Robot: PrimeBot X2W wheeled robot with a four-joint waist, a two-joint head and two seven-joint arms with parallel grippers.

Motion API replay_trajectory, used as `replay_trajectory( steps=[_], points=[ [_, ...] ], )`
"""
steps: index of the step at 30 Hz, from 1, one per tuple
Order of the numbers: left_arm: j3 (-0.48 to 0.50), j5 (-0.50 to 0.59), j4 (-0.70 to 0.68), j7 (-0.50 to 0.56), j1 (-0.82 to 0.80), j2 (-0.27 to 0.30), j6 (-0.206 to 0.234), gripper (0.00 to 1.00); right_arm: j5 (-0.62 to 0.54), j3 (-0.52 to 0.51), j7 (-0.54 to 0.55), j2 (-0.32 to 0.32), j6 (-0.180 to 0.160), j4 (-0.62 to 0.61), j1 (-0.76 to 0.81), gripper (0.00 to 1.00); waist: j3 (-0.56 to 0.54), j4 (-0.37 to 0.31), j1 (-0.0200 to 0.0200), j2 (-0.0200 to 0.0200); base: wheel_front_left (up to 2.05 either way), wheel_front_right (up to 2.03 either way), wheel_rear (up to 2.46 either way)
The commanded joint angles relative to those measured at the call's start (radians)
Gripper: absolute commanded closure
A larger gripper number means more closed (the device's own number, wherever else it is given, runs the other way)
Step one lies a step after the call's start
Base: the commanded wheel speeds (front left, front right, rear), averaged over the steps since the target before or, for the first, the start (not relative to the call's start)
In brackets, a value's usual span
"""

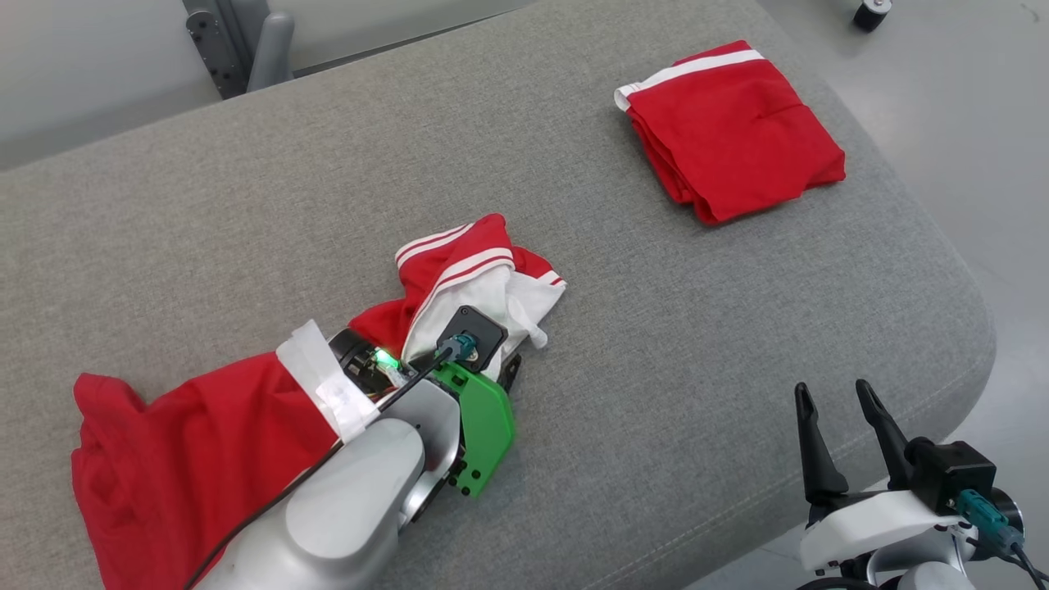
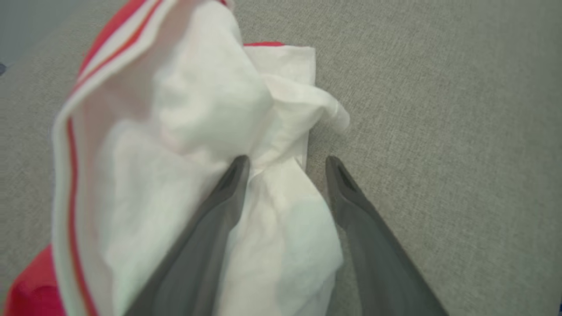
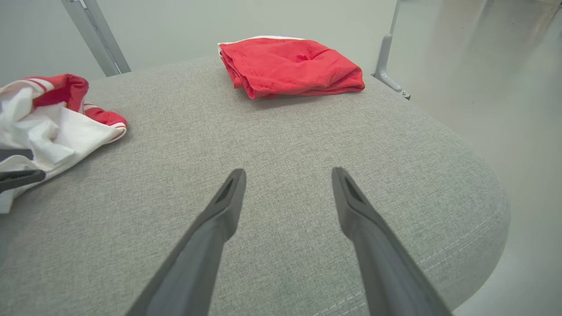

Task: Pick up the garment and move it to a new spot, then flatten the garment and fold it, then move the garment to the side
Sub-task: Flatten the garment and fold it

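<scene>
The garment (image 1: 188,459), red with white lining and white stripes, lies crumpled on the grey cushioned surface (image 1: 656,344) at the lower left. Its bunched white part (image 2: 189,131) reaches toward the middle. My left arm's wrist (image 1: 463,393) sits over the garment, hiding the fingers from above. In the left wrist view my left gripper (image 2: 287,162) is open, astride a fold of white cloth that lies between its fingers. My right gripper (image 1: 832,389) hovers open near the front right edge with nothing in it (image 3: 287,173). The garment (image 3: 57,127) lies to its left.
A second red garment (image 1: 733,131), folded into a neat square, rests at the far right of the surface (image 3: 290,66). The surface's rounded right edge (image 1: 975,328) drops to a pale floor. Metal frame legs (image 1: 238,41) stand behind.
</scene>
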Motion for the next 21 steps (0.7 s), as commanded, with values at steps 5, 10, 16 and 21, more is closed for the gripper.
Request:
replay_trajectory(
  steps=[5,10,16,21],
  points=[
    [0.001,-0.014,-0.020,-0.003,-0.002,0.002,-0.005,1.00,-0.004,-0.007,0.000,-0.002,-0.002,0.004,0.003,0.00,-0.012,0.019,0.0000,0.0116,0.00,0.00,0.00],
    [0.000,-0.026,-0.041,-0.009,0.012,0.009,-0.007,1.00,-0.011,-0.010,0.000,-0.002,-0.002,0.005,0.002,0.00,-0.021,0.026,0.0000,0.0116,0.00,0.00,0.00],
    [-0.010,-0.059,-0.197,-0.045,0.034,-0.025,-0.045,1.00,-0.014,-0.016,0.000,-0.002,-0.002,0.002,0.013,0.00,-0.025,0.028,0.0000,0.0116,0.00,0.00,0.00],
    [-0.062,-0.108,-0.323,-0.019,0.098,-0.055,-0.078,1.00,-0.010,-0.019,0.000,-0.002,-0.002,0.004,0.011,0.00,-0.016,0.030,0.0000,0.0116,0.00,0.00,0.00]
  ],
)
